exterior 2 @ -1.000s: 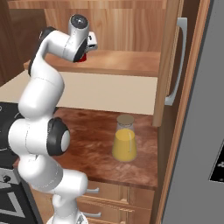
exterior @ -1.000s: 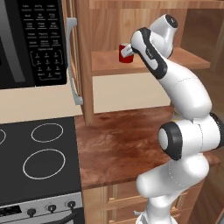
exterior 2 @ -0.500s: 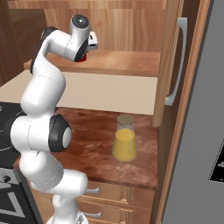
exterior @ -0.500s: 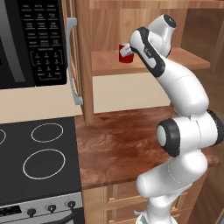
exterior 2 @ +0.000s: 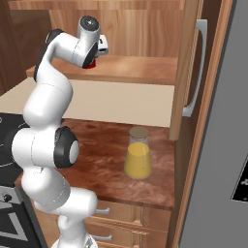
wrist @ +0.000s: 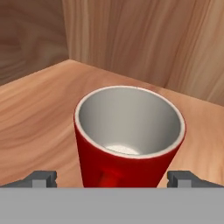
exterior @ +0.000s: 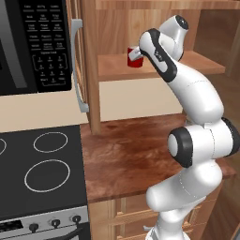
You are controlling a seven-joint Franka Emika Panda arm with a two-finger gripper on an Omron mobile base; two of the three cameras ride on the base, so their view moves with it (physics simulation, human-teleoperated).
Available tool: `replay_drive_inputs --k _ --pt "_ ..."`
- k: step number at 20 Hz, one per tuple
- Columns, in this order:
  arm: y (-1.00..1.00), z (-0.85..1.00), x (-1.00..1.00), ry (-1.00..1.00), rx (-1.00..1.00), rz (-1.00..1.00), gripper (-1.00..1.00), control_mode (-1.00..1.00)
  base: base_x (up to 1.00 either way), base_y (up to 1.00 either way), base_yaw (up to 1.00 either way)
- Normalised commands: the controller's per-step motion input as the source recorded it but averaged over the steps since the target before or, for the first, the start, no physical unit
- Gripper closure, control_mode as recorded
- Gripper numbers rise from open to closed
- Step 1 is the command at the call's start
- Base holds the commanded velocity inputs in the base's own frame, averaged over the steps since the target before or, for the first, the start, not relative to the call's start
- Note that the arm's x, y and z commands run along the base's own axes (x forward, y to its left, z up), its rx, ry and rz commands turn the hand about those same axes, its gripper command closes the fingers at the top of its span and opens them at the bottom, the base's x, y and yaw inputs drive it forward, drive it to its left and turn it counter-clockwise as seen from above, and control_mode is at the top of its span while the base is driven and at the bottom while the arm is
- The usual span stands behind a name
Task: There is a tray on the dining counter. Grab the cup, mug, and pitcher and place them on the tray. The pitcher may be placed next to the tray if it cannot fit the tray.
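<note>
mug (wrist: 129, 140): red, upright on the open cabinet shelf (exterior: 154, 65), up above the counter (exterior 2: 106, 155)
claw (wrist: 112, 178): wide open, nothing held, one tip either side of the mug's lower body
key relation: mug dead ahead between the tips, long axis vertical, handle looks turned toward the camera, so probably just a short push in and a squeeze
hand view: straight down into the grey-white inside, shelf corner and back wall behind
left base view: arm reaching up to the shelf, most of the red mug showing just left of the gripper, plus stovetop (exterior: 37, 173) and microwave (exterior: 35, 44)
right base view: pitcher (exterior 2: 137, 153) on the counter, well below and to the right, untouched
tray, cup: can't place either from here
</note>
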Motion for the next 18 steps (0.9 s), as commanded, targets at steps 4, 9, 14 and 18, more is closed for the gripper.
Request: replay_drive_inputs --k 4,9,14,18 --pt "0.0 0.0 0.0 0.0 0.0 0.0 -1.0 -1.0 0.0 0.0 0.0" --pt "0.0 0.0 0.0 0.0 0.0 0.0 1.0 -1.0 0.0 0.0 0.0" --pt "0.0 0.0 0.0 0.0 0.0 0.0 1.0 -1.0 0.0 0.0 0.0" --pt "0.0 0.0 0.0 0.0 0.0 0.0 1.0 -1.0 0.0 0.0 0.0"
